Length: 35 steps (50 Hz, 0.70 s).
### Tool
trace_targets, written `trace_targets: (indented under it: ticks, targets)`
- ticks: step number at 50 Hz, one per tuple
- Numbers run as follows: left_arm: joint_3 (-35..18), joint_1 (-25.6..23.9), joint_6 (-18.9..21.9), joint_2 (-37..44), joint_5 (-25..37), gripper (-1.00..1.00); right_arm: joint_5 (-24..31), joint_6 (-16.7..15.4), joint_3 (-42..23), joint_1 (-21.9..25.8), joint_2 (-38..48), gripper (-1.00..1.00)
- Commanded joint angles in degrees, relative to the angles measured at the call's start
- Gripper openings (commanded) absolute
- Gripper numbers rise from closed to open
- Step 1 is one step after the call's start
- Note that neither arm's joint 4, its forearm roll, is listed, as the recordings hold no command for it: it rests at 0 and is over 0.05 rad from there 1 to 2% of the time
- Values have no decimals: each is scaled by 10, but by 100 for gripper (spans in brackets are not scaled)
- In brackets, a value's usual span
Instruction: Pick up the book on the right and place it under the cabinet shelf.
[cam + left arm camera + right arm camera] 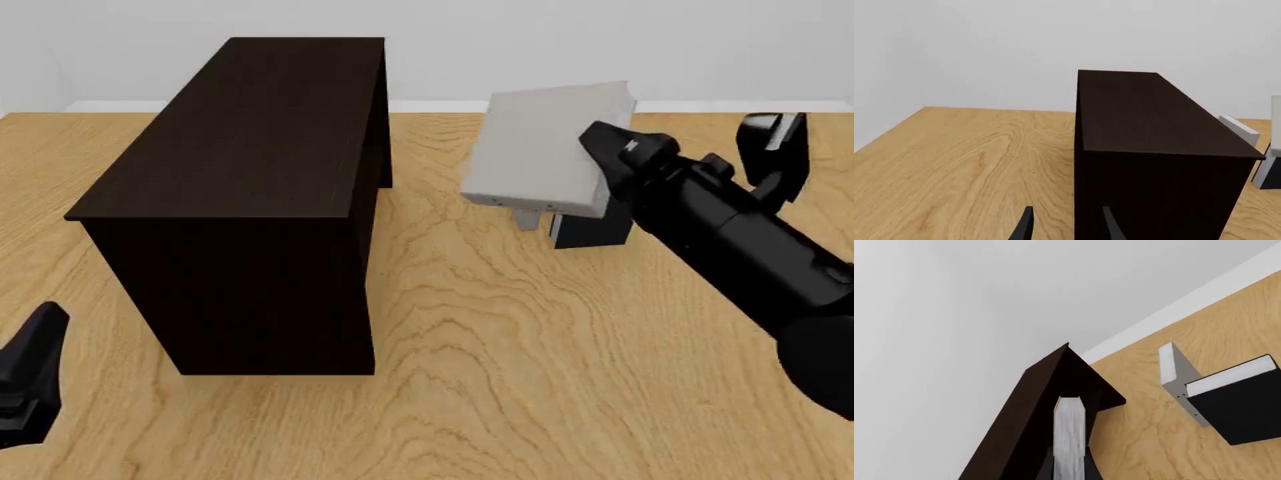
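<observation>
A pale wood-grain surface (534,340) before a plain white wall is shown in the front view, with the cabinet shelf (254,190) standing at the left, its long axis running away from the camera. The book (541,155) is seen lifted clear of the surface, right of the cabinet and apart from it, its broad face tilted toward the camera and its dotted edge lowest; it is gripped at its right edge by the right pincer (601,145). A black-covered book (587,228) and a grey book (534,218) are partly hidden beneath it. The left pincer (34,375) is seen low at the left; whether it is released cannot be told here. In the left wrist view, the left pincer (1066,225) is shown parted and empty before the cabinet shelf (1154,165). In the right wrist view, the book (1069,440) appears edge-on, clenched between the fingers and pointing toward the cabinet shelf (1034,410), with the grey book (1173,371) and black-covered book (1237,402) standing together beyond.
</observation>
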Motion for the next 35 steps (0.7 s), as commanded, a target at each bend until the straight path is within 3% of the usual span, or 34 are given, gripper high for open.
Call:
trace_targets:
  ticks: [1, 18, 30, 35]
  targets:
    - [-2, 0, 1, -1, 1, 100, 11, 1, -43, 52, 37, -100]
    - [1, 4, 2, -1, -4, 100, 68, -22, -111, 52, 90, -100]
    - [2, 4, 3, -1, -3, 100, 105, -25, -149, 52, 117, -100]
    - [-3, 5, 3, 0, 2, 100, 97, -10, -148, 52, 132, -100]
